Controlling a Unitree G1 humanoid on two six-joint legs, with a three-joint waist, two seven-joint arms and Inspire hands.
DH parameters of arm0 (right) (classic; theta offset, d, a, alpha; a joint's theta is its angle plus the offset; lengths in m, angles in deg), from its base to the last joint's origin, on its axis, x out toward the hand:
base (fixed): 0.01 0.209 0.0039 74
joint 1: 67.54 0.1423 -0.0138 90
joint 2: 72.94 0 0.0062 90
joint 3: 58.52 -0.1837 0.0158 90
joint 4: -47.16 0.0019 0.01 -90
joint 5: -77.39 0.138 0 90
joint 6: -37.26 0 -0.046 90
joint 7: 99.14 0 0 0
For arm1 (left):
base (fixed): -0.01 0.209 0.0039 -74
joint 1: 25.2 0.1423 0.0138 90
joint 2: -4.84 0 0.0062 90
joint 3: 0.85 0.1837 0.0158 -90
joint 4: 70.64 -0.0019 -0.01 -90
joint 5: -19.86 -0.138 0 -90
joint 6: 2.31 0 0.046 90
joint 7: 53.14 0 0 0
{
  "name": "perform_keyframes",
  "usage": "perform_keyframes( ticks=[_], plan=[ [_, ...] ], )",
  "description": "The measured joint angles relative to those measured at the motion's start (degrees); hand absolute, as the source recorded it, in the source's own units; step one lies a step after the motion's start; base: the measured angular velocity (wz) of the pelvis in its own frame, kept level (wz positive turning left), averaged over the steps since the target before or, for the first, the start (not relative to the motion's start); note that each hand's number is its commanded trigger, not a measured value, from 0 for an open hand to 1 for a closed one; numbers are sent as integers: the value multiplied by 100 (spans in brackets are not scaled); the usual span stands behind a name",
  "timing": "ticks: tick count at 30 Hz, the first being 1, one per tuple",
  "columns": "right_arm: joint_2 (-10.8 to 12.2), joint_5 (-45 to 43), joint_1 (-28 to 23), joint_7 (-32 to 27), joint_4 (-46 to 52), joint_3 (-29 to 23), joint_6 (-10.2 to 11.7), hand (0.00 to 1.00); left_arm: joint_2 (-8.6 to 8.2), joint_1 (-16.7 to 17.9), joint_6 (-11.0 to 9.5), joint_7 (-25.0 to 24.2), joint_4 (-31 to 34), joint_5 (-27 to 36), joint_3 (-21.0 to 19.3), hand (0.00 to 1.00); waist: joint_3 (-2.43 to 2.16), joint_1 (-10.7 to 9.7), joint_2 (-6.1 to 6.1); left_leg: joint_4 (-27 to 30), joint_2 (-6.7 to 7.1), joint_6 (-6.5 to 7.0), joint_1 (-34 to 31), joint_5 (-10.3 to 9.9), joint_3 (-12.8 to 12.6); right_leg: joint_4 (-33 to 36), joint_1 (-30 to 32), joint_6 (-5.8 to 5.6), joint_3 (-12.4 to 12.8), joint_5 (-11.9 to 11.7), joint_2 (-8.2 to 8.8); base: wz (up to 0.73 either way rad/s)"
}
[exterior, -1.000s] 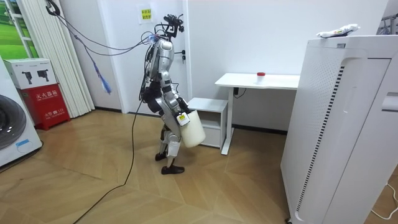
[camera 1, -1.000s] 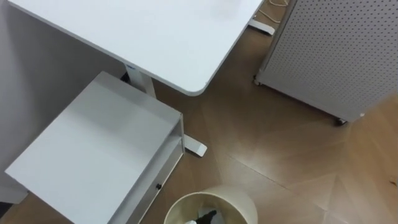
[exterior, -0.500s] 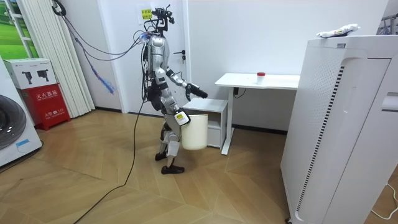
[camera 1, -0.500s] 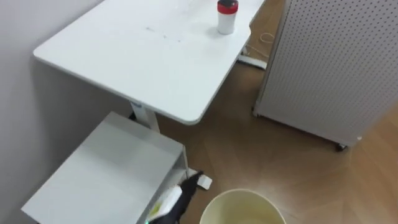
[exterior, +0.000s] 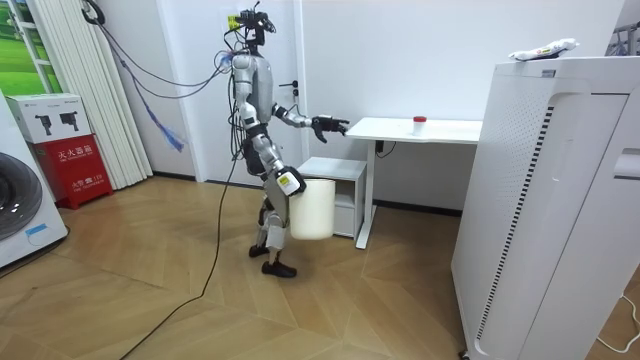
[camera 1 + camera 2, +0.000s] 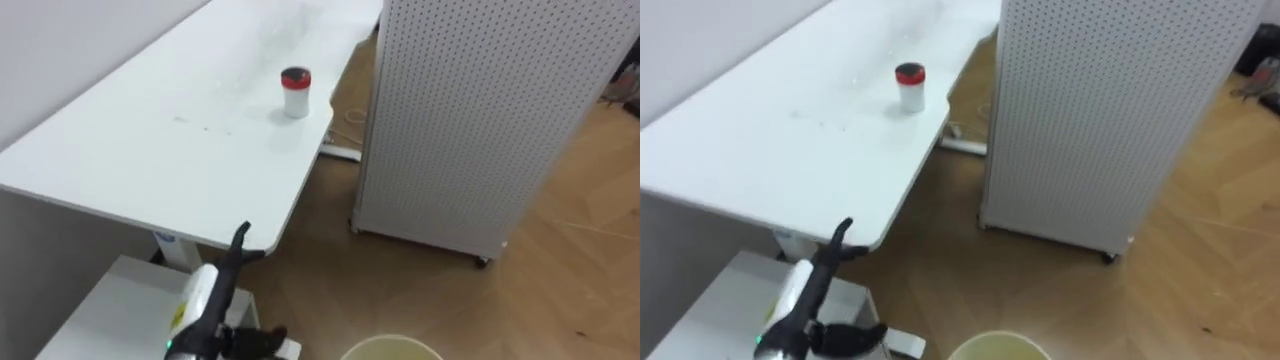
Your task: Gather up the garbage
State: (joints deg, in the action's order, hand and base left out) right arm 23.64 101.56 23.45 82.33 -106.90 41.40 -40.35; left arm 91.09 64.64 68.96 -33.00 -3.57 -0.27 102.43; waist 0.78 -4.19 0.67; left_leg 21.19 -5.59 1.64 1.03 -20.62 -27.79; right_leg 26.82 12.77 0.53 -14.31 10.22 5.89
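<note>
A small white container with a red lid (image 6: 295, 92) stands upright on the white table (image 6: 150, 150), toward its far edge. My left hand (image 6: 238, 250) is raised at the table's near edge, open with fingers relaxed, well short of the container. In the room view the same hand (image 5: 328, 126) reaches out level with the tabletop. My right hand (image 5: 288, 186) hangs by my hip, shut on the rim of a cream waste bin (image 5: 310, 208). The bin's rim (image 6: 390, 350) shows at the bottom edge of the eye views.
A white perforated panel on castors (image 6: 470, 110) stands just right of the table, with a narrow strip of wood floor between them. A low white cabinet (image 5: 330, 170) sits under the table's near end. A tall white unit (image 5: 550, 200) fills the room view's right.
I have straightened up and the eye views now look further along the table. My left arm rose from beside the low cabinet to the table's edge. The bin stays at my right side.
</note>
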Motion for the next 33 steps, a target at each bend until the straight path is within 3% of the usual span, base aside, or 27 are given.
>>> perform_keyframes(
  ticks=[6, 12, 15, 16, 18, 19, 20, 21, 22, 23, 25, 27, 28, 29, 30, 31, 32, 33],
  plan=[
    [-4, -9, -20, -1, 15, 5, 4, 100, -5, 56, -169, 215, 893, 41, -73, 0, -1, -24, 4, -98, -46, -81, 275, 30, -52, -91, -213, 26, -27, 4, -98, -8],
    [-88, -240, -60, 35, 179, 5, 7, 100, 13, 63, -173, 215, 936, 272, -78, 0, 5, -28, 0, 53, -137, -151, 325, 19, -56, -107, -257, 147, -206, 52, -131, -4],
    [-117, -315, -59, 98, 180, 18, 7, 100, 47, 84, -173, 261, 937, 515, -155, 0, 26, 40, 45, 454, -286, -190, 350, 2, -281, 18, -295, 263, -241, 173, -179, -34],
    [-128, -331, -77, 136, 180, 19, 6, 100, 43, 128, -173, 302, 937, 595, -198, 0, 30, 92, 53, 844, -392, -190, 314, 2, -294, 49, -344, 331, -181, 288, -200, -61],
    [-133, -326, -162, 179, 180, 18, 4, 100, -16, 182, -182, 303, 939, 632, -287, 0, 30, 187, 44, 1523, -498, -261, 139, 55, 169, 105, -433, 361, 26, 391, -320, -57],
    [-121, -394, -214, 192, 181, 17, 2, 100, -31, 201, -183, 300, 937, 724, -333, 0, 35, 182, 54, 1970, -512, -285, -65, 193, 590, 111, -531, 395, 164, 424, -417, -32],
    [-124, -464, -254, 184, 181, 19, -3, 100, -49, 220, -188, 305, 936, 823, -370, 0, 45, 212, 73, 2312, -462, -289, -291, 333, 1007, 107, -591, 423, 274, 454, -457, -31],
    [-157, -464, -288, 147, 181, 12, -8, 100, -66, 225, -198, 316, 937, 843, -369, 0, 35, 228, 99, 2336, -362, -264, -537, 284, 1305, 98, -591, 424, 391, 480, -495, -25],
    [-171, -463, -294, 118, 181, 12, -20, 100, -67, 225, -222, 319, 937, 854, -369, 0, 24, 258, 77, 2306, -341, -243, -669, 271, 1383, 96, -585, 427, 476, 485, -517, -43],
    [-180, -462, -302, 51, 180, -1, -69, 100, -88, 236, -246, 348, 936, 925, -373, 0, 46, 335, 144, 2163, -250, -247, -949, 274, 1433, 88, -586, 424, 648, 488, -532, -56],
    [-189, -485, -304, -53, 181, -3, -133, 100, -140, 258, -252, 457, 936, 947, -399, 0, 13, 444, 121, 1684, -80, -306, -1401, 356, 1588, 56, -598, 419, 787, 491, -537, -51],
    [-207, -501, -310, -114, 181, 3, -191, 100, -225, 262, -261, 510, 936, 935, -404, 0, -27, 542, 57, 532, 120, -280, -1803, 862, 1873, 92, -613, 353, 940, 579, -533, -44],
    [-206, -502, -318, -117, 181, 8, -206, 100, -253, 262, -277, 511, 932, 933, -410, 0, -41, 586, 34, 209, 152, -269, -1838, 1046, 1979, 117, -590, 333, 962, 618, -532, -58],
    [-181, -523, -329, -120, 181, 10, -249, 100, -273, 269, -366, 529, 863, 917, -421, 0, -51, 691, 24, -146, 258, -268, -1833, 1465, 2181, 189, -626, 264, 1081, 719, -527, -57],
    [-168, -570, -334, -119, 198, 7, -252, 100, -271, 275, -403, 543, 796, 915, -433, 0, -109, 736, -60, -273, 356, -220, -1737, 1816, 2299, 252, -660, 137, 1120, 829, -512, -50],
    [-160, -575, -334, -118, 239, 10, -251, 100, -260, 276, -406, 549, 789, 914, -461, 0, -102, 747, -37, -284, 371, -185, -1707, 1876, 2243, 333, -684, 53, 1062, 892, -495, -22],
    [-138, -578, -365, -84, 307, 17, -240, 100, -252, 279, -407, 575, 763, 908, -533, 0, -45, 735, 68, -261, 371, -88, -1641, 1946, 1983, 502, -785, 34, 751, 1035, -329, 5],
    [-153, -571, -415, -79, 322, 22, -201, 100, -265, 321, -407, 616, 747, 920, -536, 0, -34, 726, 108, -62, 338, 60, -1686, 1954, 1804, 570, -894, 149, 398, 1195, -205, 12]
  ],
)
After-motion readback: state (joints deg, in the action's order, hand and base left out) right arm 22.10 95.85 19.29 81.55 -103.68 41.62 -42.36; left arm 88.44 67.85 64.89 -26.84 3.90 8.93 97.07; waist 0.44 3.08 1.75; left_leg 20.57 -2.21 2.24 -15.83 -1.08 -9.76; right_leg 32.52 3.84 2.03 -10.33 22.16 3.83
